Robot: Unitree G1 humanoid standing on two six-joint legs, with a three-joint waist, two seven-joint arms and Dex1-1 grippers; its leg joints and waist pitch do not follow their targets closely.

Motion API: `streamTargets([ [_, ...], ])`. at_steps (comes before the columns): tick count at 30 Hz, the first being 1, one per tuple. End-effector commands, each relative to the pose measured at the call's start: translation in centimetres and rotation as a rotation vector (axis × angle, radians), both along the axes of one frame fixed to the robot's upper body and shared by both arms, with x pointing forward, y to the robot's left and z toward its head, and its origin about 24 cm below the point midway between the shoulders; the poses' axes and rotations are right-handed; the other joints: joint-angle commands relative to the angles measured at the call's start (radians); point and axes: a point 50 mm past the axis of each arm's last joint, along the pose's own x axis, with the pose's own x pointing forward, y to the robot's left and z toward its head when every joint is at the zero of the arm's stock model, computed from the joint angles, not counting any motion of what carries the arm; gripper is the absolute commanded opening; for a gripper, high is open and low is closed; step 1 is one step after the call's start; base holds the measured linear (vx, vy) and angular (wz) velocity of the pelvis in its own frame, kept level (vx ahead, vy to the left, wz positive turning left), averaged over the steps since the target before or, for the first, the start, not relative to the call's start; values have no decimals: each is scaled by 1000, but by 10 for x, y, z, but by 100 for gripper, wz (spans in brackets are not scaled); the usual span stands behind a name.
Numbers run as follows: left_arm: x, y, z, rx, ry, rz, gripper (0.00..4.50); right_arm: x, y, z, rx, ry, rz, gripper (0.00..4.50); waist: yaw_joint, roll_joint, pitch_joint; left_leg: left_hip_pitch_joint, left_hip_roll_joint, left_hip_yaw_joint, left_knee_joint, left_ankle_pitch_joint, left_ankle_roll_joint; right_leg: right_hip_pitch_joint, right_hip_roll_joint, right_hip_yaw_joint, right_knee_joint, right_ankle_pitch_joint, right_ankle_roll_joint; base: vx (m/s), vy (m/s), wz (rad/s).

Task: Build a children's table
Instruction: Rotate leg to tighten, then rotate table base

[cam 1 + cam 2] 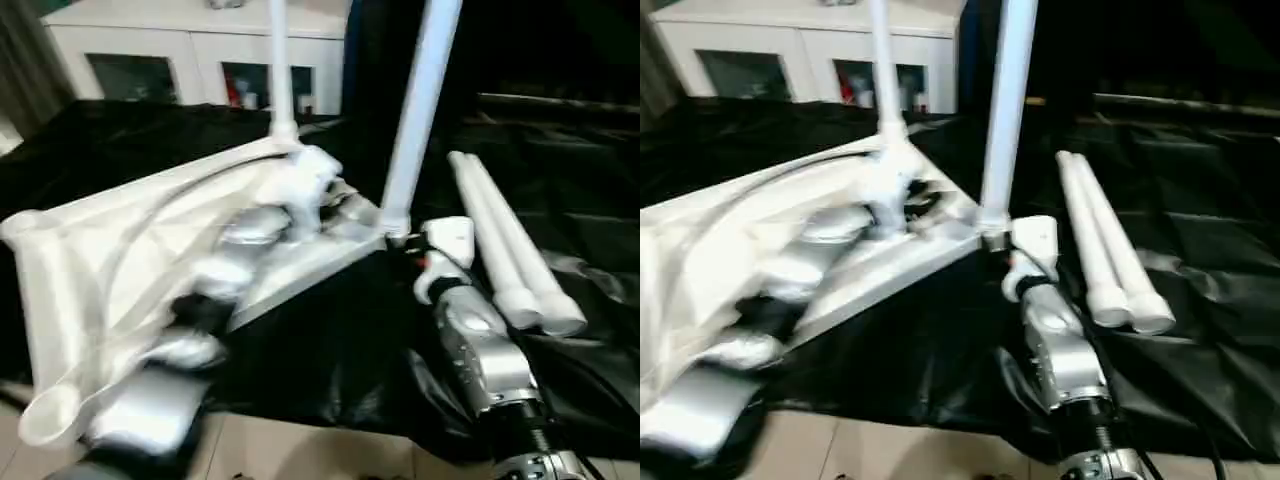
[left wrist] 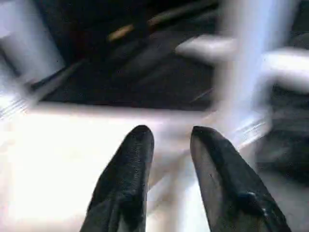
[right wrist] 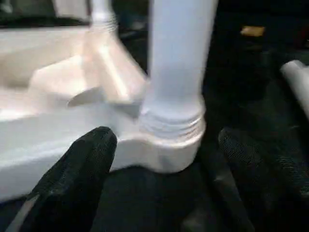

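The white table top (image 1: pixel 120 250) lies underside up on the black cloth, tilted, its ribs showing. One white leg (image 1: pixel 281 70) stands upright in the far corner socket. A second leg (image 1: pixel 420 110) stands in the right corner socket (image 3: pixel 166 152), its threaded end seated there. Two loose legs (image 1: pixel 505 240) lie side by side on the cloth to the right. My left gripper (image 2: pixel 171 137) hovers open over the top's underside near the far socket, holding nothing. My right gripper (image 3: pixel 169 145) is wide open, one finger on each side of the right socket and apart from it.
A black cloth (image 1: pixel 330 340) covers the work surface and ends at pale floor tiles (image 1: pixel 300 450) in front. A white glass-door cabinet (image 1: pixel 190 60) stands behind. My silver right forearm (image 1: pixel 480 350) lies close beside the loose legs.
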Motion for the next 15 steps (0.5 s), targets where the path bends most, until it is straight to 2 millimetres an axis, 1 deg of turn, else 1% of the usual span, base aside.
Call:
streamTargets([
  [1,-4,35,8,95,-24,153,192,0,8,-2,-31,29,45,390,4,-11,-69,-4,16,5,-68,-136,59,72,-60,57,-67,-329,-96,0,0,0],
  [2,-6,49,10,125,-40,210,192,-1,10,-4,-40,43,54,390,-3,-4,-66,-8,15,5,-70,-136,55,72,-56,56,-70,-343,-89,0,0,0],
  [3,-12,68,12,177,-44,283,194,0,12,-5,-53,48,60,390,-3,-12,-64,-6,14,6,-69,-137,56,69,-55,56,-73,-351,-84,0,0,0],
  [4,-12,68,12,177,-44,283,194,0,12,-5,-53,48,60,390,-4,-4,-65,-6,16,4,-71,-134,51,69,-57,57,-70,-345,-87,0,0,0],
  [5,-18,84,14,213,-45,353,194,0,14,-5,-53,57,68,390,-2,-6,-66,-2,18,3,-72,-140,44,67,-57,58,-65,-341,-90,0,0,0],
  [6,-25,99,17,255,-48,414,197,2,16,-5,-51,62,75,390,-3,-3,-64,-1,21,2,-73,-144,43,65,-58,60,-64,-322,-100,0,0,0],
  [7,-29,109,19,286,-52,452,217,3,17,-5,-52,61,78,390,-6,-9,-63,-3,21,3,-75,-146,43,65,-56,61,-64,-315,-102,0,0,0],
  [8,-39,125,22,356,-65,528,226,5,20,-4,-52,67,81,390,-5,-9,-61,-5,20,1,-77,-156,39,67,-57,60,-63,-323,-103,0,0,0],
  [9,-39,126,22,359,-65,530,231,5,20,-4,-52,67,81,390,-4,-6,-63,0,22,0,-76,-160,34,64,-59,61,-61,-318,-106,0,0,0],
  [10,-44,132,23,388,-68,556,230,6,21,-4,-51,71,82,390,-3,-3,-62,2,21,2,-75,-158,31,61,-56,63,-62,-301,-112,0,0,0],
  [11,-52,142,23,422,-46,599,230,7,22,-4,-41,77,92,390,-4,-6,-63,3,23,0,-75,-156,25,63,-58,66,-51,-260,-129,0,0,0],
  [12,-59,150,22,456,-21,630,199,8,23,-4,-34,82,98,372,-3,-6,-60,2,21,3,-77,-162,27,61,-54,66,-55,-259,-131,0,0,0],
  [13,-59,150,22,456,-21,630,190,8,23,-4,-34,82,98,361,-4,-7,-59,1,21,1,-78,-168,26,63,-57,66,-54,-263,-134,0,0,0],
  [14,-67,158,21,475,-4,671,192,9,23,-4,-35,83,101,353,-2,-5,-61,3,21,1,-76,-177,22,63,-58,66,-54,-269,-138,0,0,0],
  [15,-68,159,21,477,0,675,192,9,23,-4,-34,84,101,353,-6,-9,-59,-3,18,1,-77,-170,25,66,-56,67,-56,-265,-136,0,0,0],
])
